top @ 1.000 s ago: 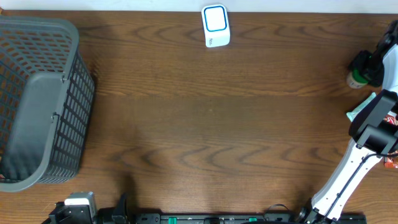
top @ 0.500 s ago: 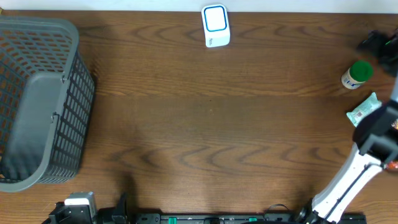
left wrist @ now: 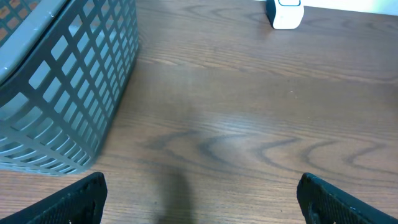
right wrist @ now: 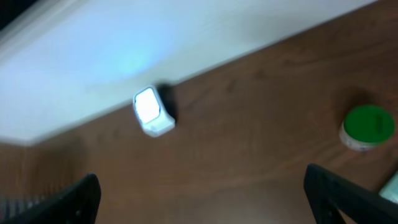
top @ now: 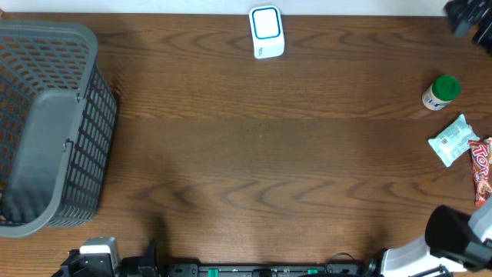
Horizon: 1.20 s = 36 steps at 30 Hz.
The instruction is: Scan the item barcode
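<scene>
Bottle (top: pixel 441 92) near right edge of counter (top: pixel 261 169), free-standing. Looks upright: long axis vertical, green cap up, white labelled body below. Teal packet (top: pixel 451 141) and red candy bar (top: pixel 482 171) nearer front, apart from it. Scanner (top: pixel 267 32) at far edge, centre. Right gripper (right wrist: pixel 200 196) wide open, empty, over far right corner. Left gripper (left wrist: pixel 199 193) wide open, empty, beside grey basket (top: pixel 46 123).
</scene>
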Tool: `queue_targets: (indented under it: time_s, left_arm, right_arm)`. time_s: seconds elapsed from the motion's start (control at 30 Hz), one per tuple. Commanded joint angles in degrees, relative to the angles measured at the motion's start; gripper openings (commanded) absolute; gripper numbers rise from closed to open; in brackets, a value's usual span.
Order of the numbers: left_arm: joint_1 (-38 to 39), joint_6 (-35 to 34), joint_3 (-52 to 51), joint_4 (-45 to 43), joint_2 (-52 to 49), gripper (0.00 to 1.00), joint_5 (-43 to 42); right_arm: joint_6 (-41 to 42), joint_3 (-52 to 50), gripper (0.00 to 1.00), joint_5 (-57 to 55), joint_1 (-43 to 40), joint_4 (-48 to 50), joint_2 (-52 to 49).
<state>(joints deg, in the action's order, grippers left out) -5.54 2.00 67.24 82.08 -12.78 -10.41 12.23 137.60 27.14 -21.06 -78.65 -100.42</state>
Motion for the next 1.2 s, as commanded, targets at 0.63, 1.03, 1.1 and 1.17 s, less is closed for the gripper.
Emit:
queue_targets:
  time_s: [0.63, 1.03, 1.1, 1.17]
  left_arm:
    - [-0.24, 0.92, 0.20, -0.07, 0.20, 0.98, -0.55]
    - [-0.24, 0.92, 0.20, -0.07, 0.20, 0.98, -0.55]
    - [-0.24, 0.92, 0.22, -0.07, 0.20, 0.98, -0.55]
    - [-0.24, 0.92, 0.22, -0.07, 0.20, 0.98, -0.55]
  right_arm:
    - [-9.99, -0.35, 0.99, 0.13, 0.07, -9.92, 32.68]
    - [-11.26, -0.52, 0.99, -8.35, 0.07, -16.22, 42.88]
    - [-11.28, -0.85, 0.99, -10.40, 0.09, -15.17, 44.44]
    - [-11.28, -1.97, 0.99, -11.56, 0.63, -12.72, 46.29]
